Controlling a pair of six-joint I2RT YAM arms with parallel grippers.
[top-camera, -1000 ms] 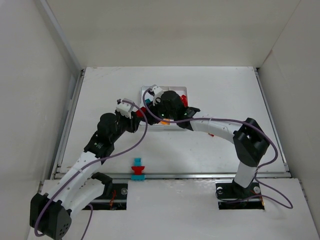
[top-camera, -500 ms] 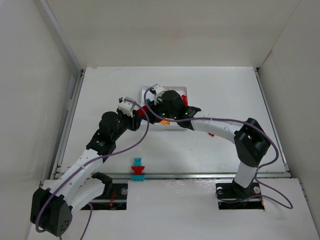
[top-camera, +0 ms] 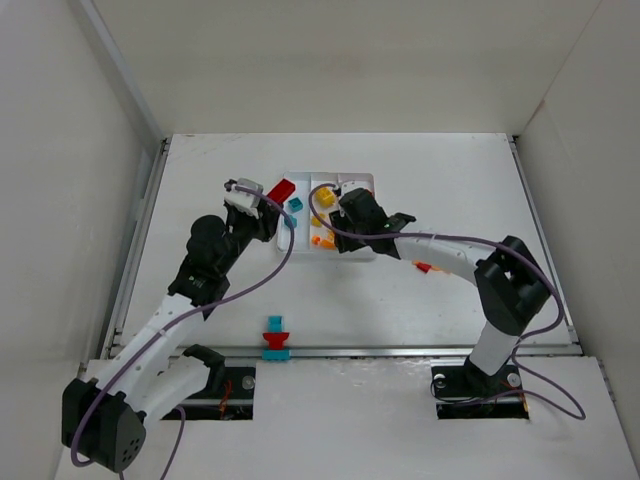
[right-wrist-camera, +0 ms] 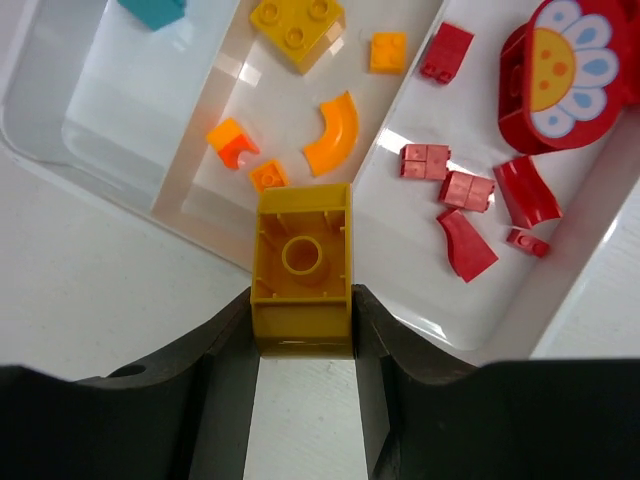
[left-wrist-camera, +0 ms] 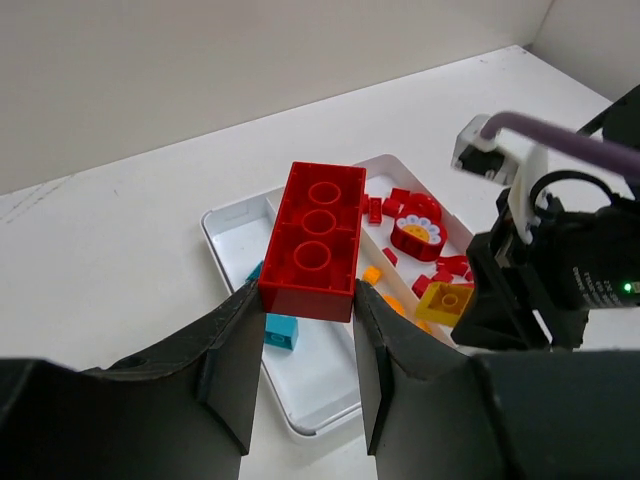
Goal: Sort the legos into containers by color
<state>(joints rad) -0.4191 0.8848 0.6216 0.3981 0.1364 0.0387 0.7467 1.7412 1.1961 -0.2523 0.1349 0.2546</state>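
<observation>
My left gripper (left-wrist-camera: pixel 307 305) is shut on a long red lego (left-wrist-camera: pixel 315 238), held above the left end of the white tray (left-wrist-camera: pixel 224 226). In the top view this red lego (top-camera: pixel 281 189) sticks out beyond the left gripper (top-camera: pixel 270 203). My right gripper (right-wrist-camera: pixel 302 322) is shut on a yellow lego (right-wrist-camera: pixel 302 268), hollow side up, over the tray's near rim by the middle container. The left container holds two teal bricks (right-wrist-camera: pixel 152 10), the middle one orange and yellow pieces (right-wrist-camera: pixel 335 135), and the right one red pieces (right-wrist-camera: pixel 462 190) with a red flower piece (right-wrist-camera: pixel 562 72).
A red and teal clump (top-camera: pixel 276 338) stands at the table's near edge between the arm bases. A small red and orange piece (top-camera: pixel 425 267) lies on the table right of the tray (top-camera: pixel 362 178), under the right arm. White walls enclose the table.
The two grippers were pressed together over the tray and have drawn apart. The left one moved up with the red lego, and the right one moved right with the yellow one.
</observation>
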